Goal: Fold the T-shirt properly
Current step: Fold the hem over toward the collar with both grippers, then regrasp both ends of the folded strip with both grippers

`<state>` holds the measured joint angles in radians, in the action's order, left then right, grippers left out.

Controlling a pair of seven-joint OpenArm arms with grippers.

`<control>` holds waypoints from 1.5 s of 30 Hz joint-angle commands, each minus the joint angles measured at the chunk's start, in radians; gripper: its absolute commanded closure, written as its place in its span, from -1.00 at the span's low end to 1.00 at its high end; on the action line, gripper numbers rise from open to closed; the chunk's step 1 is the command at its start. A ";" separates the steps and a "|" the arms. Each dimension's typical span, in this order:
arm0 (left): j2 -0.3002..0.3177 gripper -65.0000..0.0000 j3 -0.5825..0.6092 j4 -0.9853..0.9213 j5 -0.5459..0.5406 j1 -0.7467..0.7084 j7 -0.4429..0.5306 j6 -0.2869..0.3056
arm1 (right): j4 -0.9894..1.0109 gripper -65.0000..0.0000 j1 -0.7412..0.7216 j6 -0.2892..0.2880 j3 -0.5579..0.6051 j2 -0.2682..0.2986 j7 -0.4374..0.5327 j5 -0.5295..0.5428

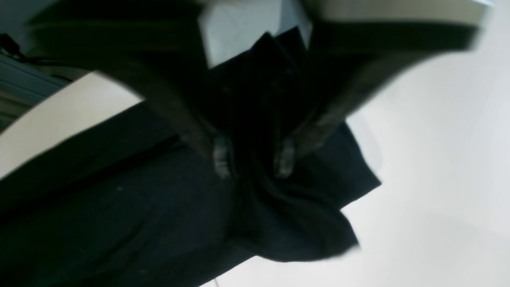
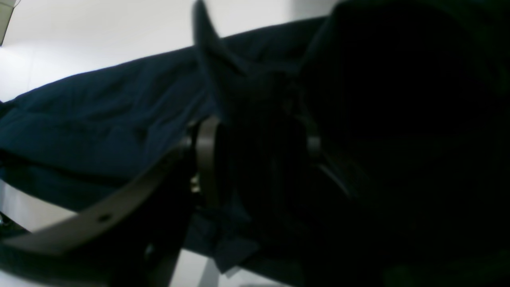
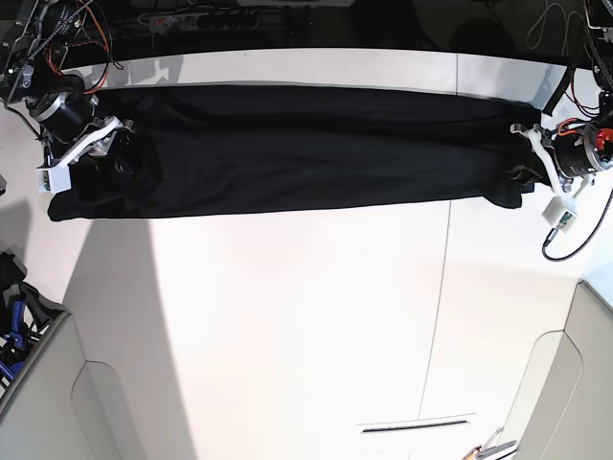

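The black T-shirt [image 3: 306,149] lies stretched out as a long, narrow folded band across the far part of the white table [image 3: 287,326]. My left gripper [image 3: 523,158] is at the band's right end in the base view, slightly open at bunched fabric. In the left wrist view the gripper [image 1: 252,159] is at a fold of the T-shirt [image 1: 119,207], well above the table. My right gripper [image 3: 107,146] is at the band's left end, half open over the cloth. In the right wrist view the gripper [image 2: 259,155] has dark T-shirt fabric [image 2: 99,107] between its fingers.
Cables and a power strip [image 3: 220,14] run along the table's far edge. Blue-handled items [image 3: 11,321] sit off the table at the left. Grey panels [image 3: 43,402] cut in at both near corners. A table seam [image 3: 441,287] runs front to back right of centre.
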<state>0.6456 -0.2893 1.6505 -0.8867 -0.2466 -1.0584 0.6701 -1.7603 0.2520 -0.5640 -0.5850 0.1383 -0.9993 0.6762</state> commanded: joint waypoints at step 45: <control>-0.130 -0.45 -0.242 -0.069 0.046 -0.072 0.117 -0.030 | -0.023 1.00 -0.043 -0.034 -0.065 0.011 0.008 0.157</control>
<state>0.4946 -0.5228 1.5700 -0.8307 -0.3214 -0.9565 0.6369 -1.7687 0.2134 -0.5880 -0.6464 0.1379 -1.0145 0.8146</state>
